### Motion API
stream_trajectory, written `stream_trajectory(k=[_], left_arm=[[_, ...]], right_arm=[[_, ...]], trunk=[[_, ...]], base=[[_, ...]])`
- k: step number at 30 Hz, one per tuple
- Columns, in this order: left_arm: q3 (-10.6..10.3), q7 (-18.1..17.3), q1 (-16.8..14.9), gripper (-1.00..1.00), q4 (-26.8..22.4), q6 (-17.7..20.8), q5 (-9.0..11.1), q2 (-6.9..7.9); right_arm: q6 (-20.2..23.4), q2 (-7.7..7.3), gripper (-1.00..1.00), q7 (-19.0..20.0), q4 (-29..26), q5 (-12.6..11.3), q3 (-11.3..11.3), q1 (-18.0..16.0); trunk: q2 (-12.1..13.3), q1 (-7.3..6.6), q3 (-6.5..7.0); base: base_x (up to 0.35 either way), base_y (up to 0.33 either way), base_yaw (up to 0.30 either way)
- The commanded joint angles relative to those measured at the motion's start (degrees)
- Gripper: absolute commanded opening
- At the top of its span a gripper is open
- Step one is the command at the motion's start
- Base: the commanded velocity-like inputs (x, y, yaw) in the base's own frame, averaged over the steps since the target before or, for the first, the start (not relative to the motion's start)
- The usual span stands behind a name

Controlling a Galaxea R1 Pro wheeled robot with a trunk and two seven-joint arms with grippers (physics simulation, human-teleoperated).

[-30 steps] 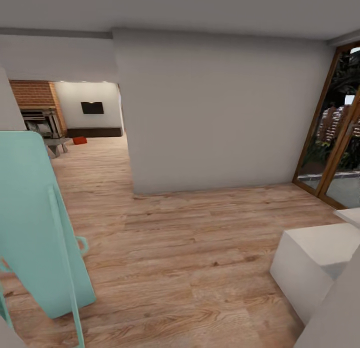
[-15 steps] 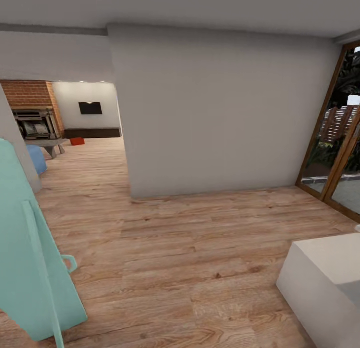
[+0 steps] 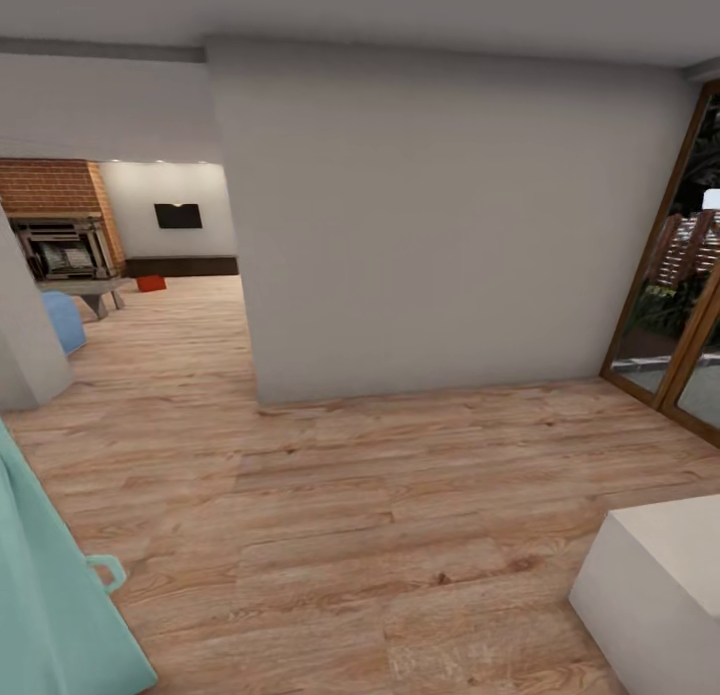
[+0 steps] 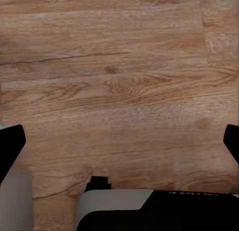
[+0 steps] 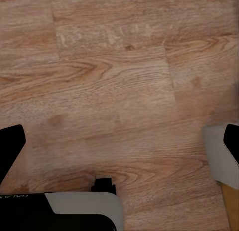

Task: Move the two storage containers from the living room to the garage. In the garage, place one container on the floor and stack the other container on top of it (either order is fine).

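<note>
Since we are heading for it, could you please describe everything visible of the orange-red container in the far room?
The storage container is a small orange-red boxy shape, far off through the doorway. It sits on the light wood plank floor in front of the long dark low cabinet, below the black TV. Walls, opening and contents are too small to make out.

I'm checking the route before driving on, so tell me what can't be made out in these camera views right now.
- Small orange-red storage container, head view: too far off to tell shape or contents; a second one cannot be made out.
- Living room, head view: mostly blocked by the big grey wall.
- Turquoise object, head view: cut off by the frame's edge.
- Left hand and right hand, wrist views: fingertips cut by the frame's sides.
</note>
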Motion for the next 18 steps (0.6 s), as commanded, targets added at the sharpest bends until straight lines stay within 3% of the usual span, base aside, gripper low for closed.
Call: stream_trajectory(k=[1, 18], left_arm=[[0.07, 0.04, -0.09, 1.00, 0.26, -0.41, 0.25, -0.01], [0.07, 0.04, -0.09, 1.00, 0.28, -0.41, 0.25, 0.00]], right_arm=[[-0.40, 0.04, 1.00, -0.01, 0.25, -0.53, 0.46, -0.09], [-0.40, 0.07, 1.00, -0.01, 0.25, -0.11, 0.47, -0.09]], trunk=[[-0.06, 0.06, -0.05], [-0.06, 0.06, -0.05]], base=[[0.329, 0.000, 0.000], [0.329, 0.000, 0.000]])
